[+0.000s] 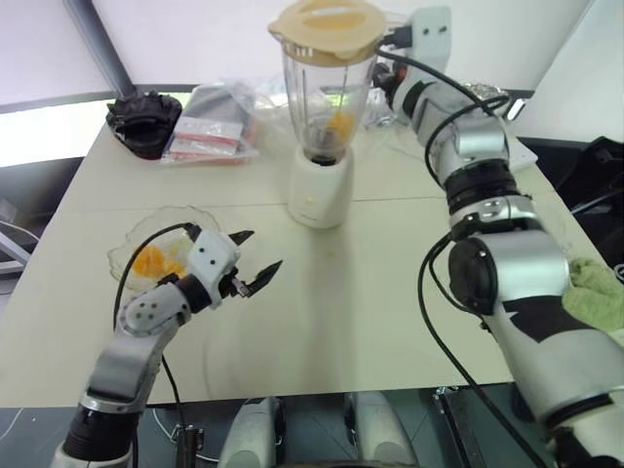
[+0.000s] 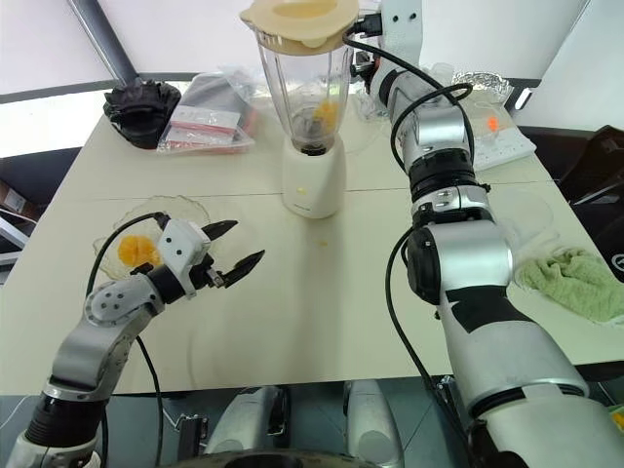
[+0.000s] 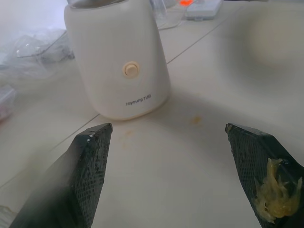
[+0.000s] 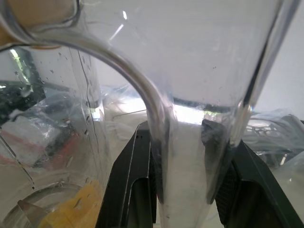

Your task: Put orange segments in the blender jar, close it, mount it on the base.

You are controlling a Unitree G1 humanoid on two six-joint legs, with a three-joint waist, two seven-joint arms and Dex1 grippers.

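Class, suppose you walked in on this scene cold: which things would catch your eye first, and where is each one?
The blender jar, lidded and sitting on the base at the table's middle, stands out first, with orange segments inside. The right gripper is closed on the jar's handle. Nearer, the left gripper hangs open beside a glass bowl of more fruit, pulp stuck to one finger.

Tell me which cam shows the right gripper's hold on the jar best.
Right wrist view: the right gripper is shut on the jar, a finger on each side of its clear handle. In the eye views the jar stands lidded on the base, hiding the grip. The left wrist view has the base.
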